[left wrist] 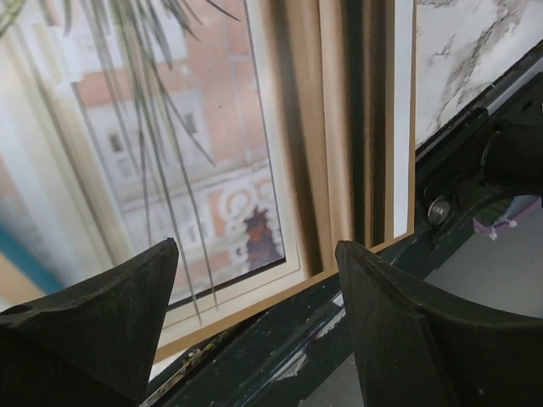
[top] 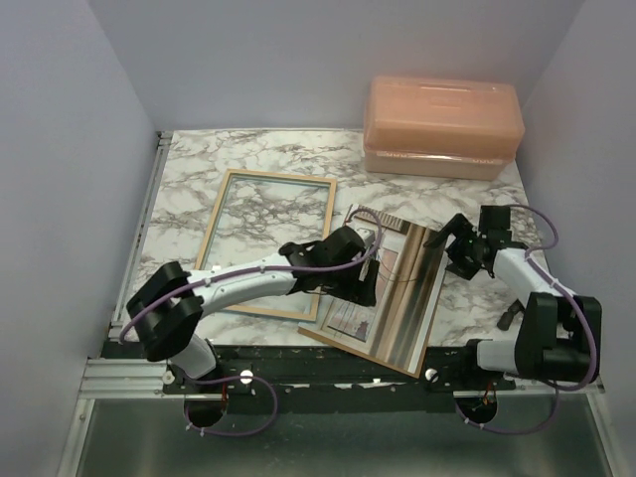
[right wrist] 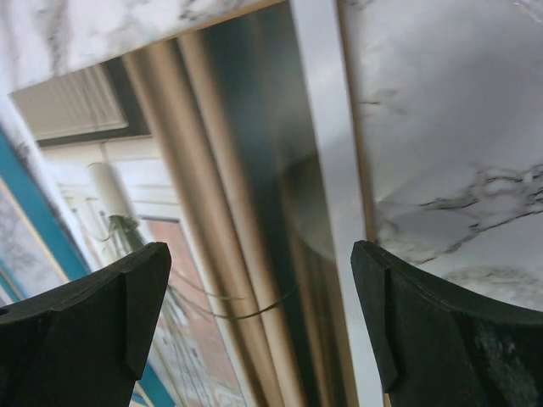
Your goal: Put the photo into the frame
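Observation:
The photo [top: 402,298] lies flat at the table's front right, its near corner over the front edge. It shows spiky leaves, a window and brown curtains. A thin brown sheet edge [top: 333,341] shows under it. The frame [top: 268,238] lies to its left, pale wood side up, with marble showing through it. My left gripper [top: 366,286] is open just above the photo's left part; in the left wrist view [left wrist: 254,246] the photo [left wrist: 170,153] fills the space beyond the fingers. My right gripper [top: 449,240] is open over the photo's far right edge [right wrist: 327,170], with nothing between its fingers [right wrist: 127,288].
A peach plastic box [top: 442,124] stands at the back right. The black front rail [top: 328,363] runs along the table's near edge, right by the photo's near side, and also shows in the left wrist view [left wrist: 339,314]. Grey walls close in the left, right and back.

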{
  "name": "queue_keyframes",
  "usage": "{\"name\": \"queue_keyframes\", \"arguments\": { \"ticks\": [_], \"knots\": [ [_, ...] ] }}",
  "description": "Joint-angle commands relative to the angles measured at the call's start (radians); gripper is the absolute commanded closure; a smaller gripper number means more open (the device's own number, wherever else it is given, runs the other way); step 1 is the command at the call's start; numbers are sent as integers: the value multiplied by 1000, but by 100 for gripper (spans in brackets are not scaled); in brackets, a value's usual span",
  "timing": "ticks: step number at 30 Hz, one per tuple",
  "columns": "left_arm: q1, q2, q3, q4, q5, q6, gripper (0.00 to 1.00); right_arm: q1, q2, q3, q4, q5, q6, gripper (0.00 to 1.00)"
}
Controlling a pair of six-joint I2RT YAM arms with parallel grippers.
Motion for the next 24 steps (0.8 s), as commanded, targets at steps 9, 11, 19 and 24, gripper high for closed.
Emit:
{"name": "queue_keyframes", "arguments": {
  "ticks": [9, 11, 19, 24],
  "knots": [
    [-113, 267, 172, -148, -106, -24, 30, -30, 160, 120, 0, 158, -77, 4],
    [-113, 274, 168, -149, -112, -30, 32, -32, 172, 138, 4, 177, -83, 4],
    [-113, 315, 173, -176, -130, -44, 42, -32, 270, 205, 72, 148, -85, 5],
    [-113, 338, 172, -189, -131, -51, 43, -33, 333, 259, 81, 172, -108, 6]
  ]
}}
